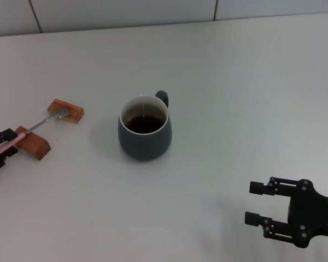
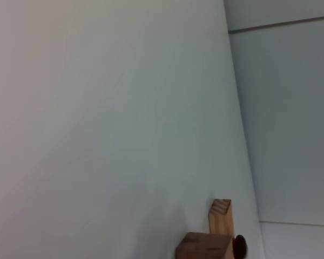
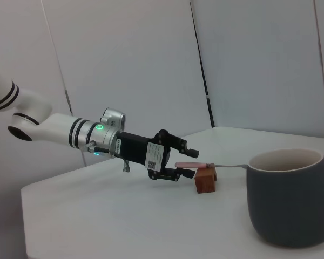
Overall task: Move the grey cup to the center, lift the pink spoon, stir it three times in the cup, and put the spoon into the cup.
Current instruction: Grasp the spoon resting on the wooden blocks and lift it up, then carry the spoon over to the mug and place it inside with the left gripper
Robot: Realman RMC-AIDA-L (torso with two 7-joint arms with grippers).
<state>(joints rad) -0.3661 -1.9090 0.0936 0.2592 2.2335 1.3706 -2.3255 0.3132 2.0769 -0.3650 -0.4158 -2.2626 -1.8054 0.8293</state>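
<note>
The grey cup [image 1: 145,134] stands near the table's middle with dark liquid in it and its handle at the far side; it also shows in the right wrist view [image 3: 287,199]. The pink spoon [image 1: 41,124] lies across two wooden blocks at the left, bowl on the far block, pink handle over the near one. My left gripper [image 1: 11,143] is low at the left edge. Its open fingers straddle the end of the pink handle, as the right wrist view [image 3: 192,163] shows, with gaps on both sides. My right gripper [image 1: 257,204] is open and empty at the front right.
The far wooden block [image 1: 65,111] and the near wooden block [image 1: 34,143] hold the spoon off the white table [image 1: 235,82]. Both blocks show in the left wrist view [image 2: 220,215]. A white panelled wall runs behind the table.
</note>
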